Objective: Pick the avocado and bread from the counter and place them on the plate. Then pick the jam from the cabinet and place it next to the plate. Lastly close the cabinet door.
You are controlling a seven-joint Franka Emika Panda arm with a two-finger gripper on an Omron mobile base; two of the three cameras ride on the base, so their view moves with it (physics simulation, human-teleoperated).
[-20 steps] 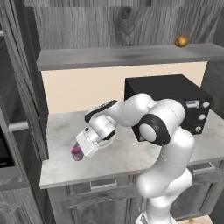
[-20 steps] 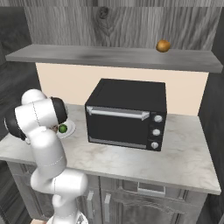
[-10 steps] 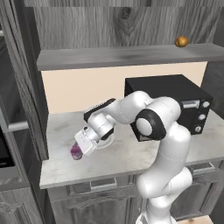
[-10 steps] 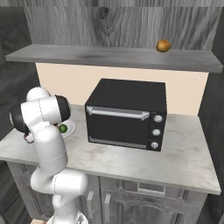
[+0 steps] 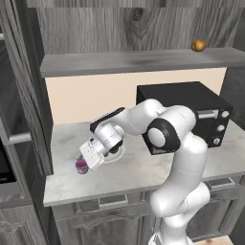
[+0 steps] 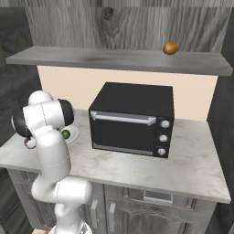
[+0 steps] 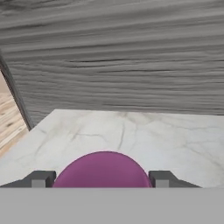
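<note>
Placing the jam beside the plate. In the left base view the arm reaches down and to the left over the bench, and the claw holds the jam, a magenta jar that sits at or just above the marbled top, just to the left of the plate. The hand view shows the jam as a rounded magenta dome between the two dark fingertips, one on each side and close against it; the claw thus appears to be grasping the jar, though the frames do not show whether the pads press on it or have just let go. In the right base view the avocado lies on the plate, partly hidden behind the arm; the bread cannot be made out. An orange-brown fruit rests on the cabinet shelf, well apart from the work. The step in hand is judged to be the setting-down of the jam. The next move calls for releasing the jar upright, drawing the claw clear without tipping it, then reaching for the cabinet door.
</note>
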